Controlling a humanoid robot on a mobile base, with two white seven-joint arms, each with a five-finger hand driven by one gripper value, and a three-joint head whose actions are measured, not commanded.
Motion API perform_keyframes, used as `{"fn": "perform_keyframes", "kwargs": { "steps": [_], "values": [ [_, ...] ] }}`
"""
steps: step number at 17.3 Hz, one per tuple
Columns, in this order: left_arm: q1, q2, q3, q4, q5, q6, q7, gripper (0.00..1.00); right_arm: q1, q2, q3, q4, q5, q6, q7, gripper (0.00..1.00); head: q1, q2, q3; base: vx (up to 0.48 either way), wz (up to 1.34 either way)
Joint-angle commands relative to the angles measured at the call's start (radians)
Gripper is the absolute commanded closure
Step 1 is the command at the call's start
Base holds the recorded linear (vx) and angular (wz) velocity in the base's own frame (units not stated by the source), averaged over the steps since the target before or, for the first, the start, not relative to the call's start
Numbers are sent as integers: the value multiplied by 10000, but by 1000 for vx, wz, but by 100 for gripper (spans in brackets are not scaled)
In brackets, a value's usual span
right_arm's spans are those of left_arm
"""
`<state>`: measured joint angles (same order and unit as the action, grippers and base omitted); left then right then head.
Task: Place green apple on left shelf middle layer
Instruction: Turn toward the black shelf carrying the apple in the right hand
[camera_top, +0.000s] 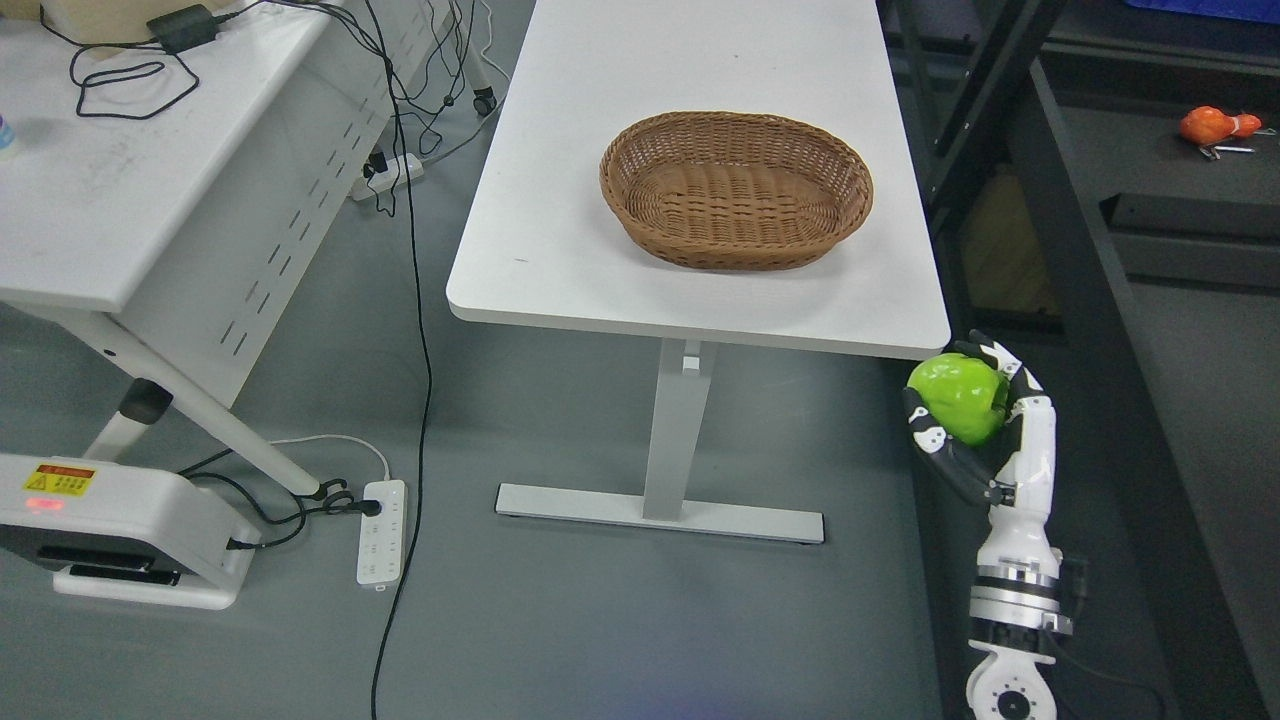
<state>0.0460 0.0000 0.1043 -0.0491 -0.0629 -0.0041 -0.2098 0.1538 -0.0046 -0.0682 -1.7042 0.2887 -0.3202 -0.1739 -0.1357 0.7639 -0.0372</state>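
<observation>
Right hand (975, 420) curls around the apple (958, 397), thumb on the near-left side, fingers over the far-right, palm cupping from below. Apple is off the table (560, 270), held in air just below its near right corner. Basket (736, 188) sits toward the table's right edge, empty. Left hand not seen. Dark shelving (1110, 330) on the right; the target shelf cannot be identified.

Apple looks glossy, smooth, rigid, probably light: likely slippery under hard fingertips. A wrap around its widest girth, as now, seems the safest hold. Carry stage, placement not yet done.
</observation>
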Motion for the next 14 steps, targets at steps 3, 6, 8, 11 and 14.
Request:
{"fn": "perform_keyframes", "kwargs": {
  "steps": [3, 6, 8, 11, 14],
  "values": [
    [0, 174, 0, 0, 0, -5, -4, 0, -587, -129, 161, -92, 43, 639, 266, 100, 0, 0, 0, -292, -41],
    [0, 174, 0, 0, 0, -5, -4, 0, -572, -129, -114, -92, -3, 579, 266, 100, 0, 0, 0, -314, -74],
    [0, 174, 0, 0, 0, -5, -4, 0, -572, -129, -375, -108, -18, 533, 266, 100, 0, 0, 0, -320, -103],
    [0, 174, 0, 0, 0, -5, -4, 0, -511, -245, -576, -123, -33, 517, 266, 100, 0, 0, 0, -292, -260],
    [0, 174, 0, 0, 0, -5, -4, 0, -342, -307, -576, -138, -33, 472, 266, 100, 0, 0, 0, -267, -474]
  ]
}}
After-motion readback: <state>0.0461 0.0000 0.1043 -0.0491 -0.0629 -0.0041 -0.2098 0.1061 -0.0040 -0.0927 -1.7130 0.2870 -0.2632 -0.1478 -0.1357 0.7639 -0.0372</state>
